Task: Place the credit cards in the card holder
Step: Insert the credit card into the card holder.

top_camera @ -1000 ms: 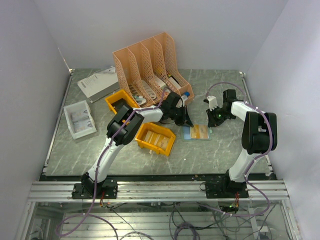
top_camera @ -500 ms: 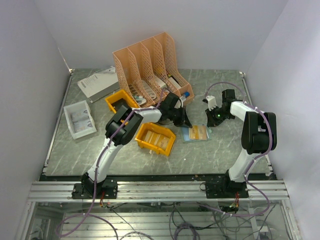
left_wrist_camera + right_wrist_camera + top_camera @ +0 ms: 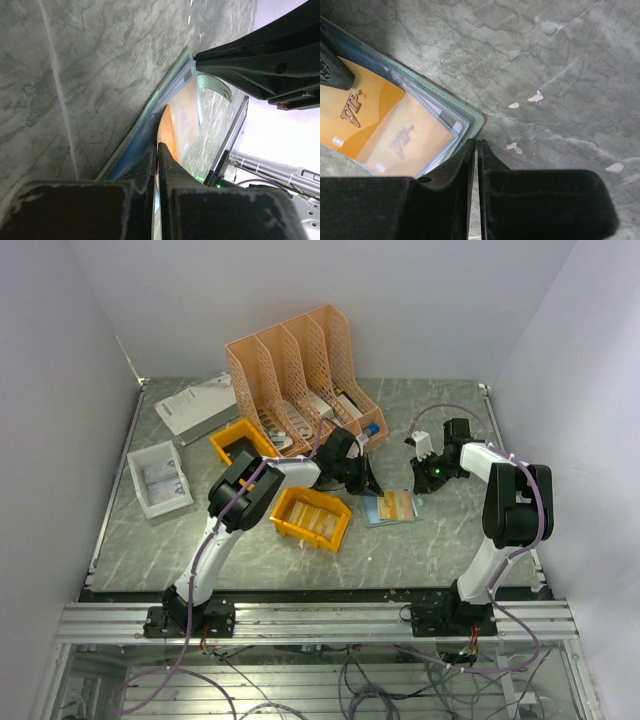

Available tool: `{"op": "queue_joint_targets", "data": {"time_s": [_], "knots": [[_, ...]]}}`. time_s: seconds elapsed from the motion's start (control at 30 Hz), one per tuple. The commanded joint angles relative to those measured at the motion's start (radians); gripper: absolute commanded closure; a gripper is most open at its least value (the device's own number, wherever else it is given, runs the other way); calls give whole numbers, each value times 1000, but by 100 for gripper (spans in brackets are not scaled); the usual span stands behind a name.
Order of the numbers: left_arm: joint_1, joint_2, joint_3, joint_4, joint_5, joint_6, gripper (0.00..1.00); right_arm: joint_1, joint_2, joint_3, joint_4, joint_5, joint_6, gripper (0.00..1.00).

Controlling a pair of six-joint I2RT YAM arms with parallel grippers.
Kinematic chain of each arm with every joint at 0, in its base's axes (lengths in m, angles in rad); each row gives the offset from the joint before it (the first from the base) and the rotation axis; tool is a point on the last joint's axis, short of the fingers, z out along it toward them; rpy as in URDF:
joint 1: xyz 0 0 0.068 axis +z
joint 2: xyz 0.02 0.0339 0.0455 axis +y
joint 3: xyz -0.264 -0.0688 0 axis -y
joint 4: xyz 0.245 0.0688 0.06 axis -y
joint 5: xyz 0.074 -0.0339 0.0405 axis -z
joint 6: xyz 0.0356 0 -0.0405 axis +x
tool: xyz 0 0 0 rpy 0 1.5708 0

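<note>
Flat grey-green card holder [image 3: 474, 120], light blue inside with clear plastic sleeves, lies open on the grey marbled desk [image 3: 560, 65]. In the top view it's right of centre, between your two arms. Two tan-orange credit cards [image 3: 367, 107] with "VIP" lettering sit side by side, the paler one under the plastic, the bright orange one still outside the sleeve. A pale grey layer shows under the sleeve edge; can't tell if that's another card.

Left fingers [image 3: 169, 165]: clenched, tips down at the holder's far end. In the upper left of the right wrist view a black tip sits over the corner of one orange card. Reads as a grip on that card's edge, to push it into the sleeve. A thin pale line runs between the two fingers. It's likely the card's edge.

Right fingers [image 3: 492, 160]: clenched too, only a hairline slit, nothing in them. Their tips meet the holder's green corner at desk level, lower centre of that view. Likely you're bracing or nudging that corner against the left arm's press, so the two ends are trapped.

My read: the orange card still sticks well out of the sleeve, so this is the seating step. The sleeves are thin, so a hard push at the corner could buckle them or skid the holder.

Yellow-orange plastic bin [image 3: 312, 517] sits left of the holder, apart from it, not involved.
</note>
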Motion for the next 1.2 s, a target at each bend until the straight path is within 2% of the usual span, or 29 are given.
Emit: {"op": "queue_joint_targets", "data": {"time_s": [0.0,0.2,0.67,1.17], "knots": [[6,-18,-34,-16,19,-12,93,14,44,-4,-4,1,5,92],[6,-25,-49,23,27,-34,93,14,43,-4,-4,-2,5,92],[3,-14,-47,-31,29,-19,93,17,45,-4,-3,2,5,92],[-12,67,49,-121,36,1,93,21,44,-4,-4,2,4,92]]}}
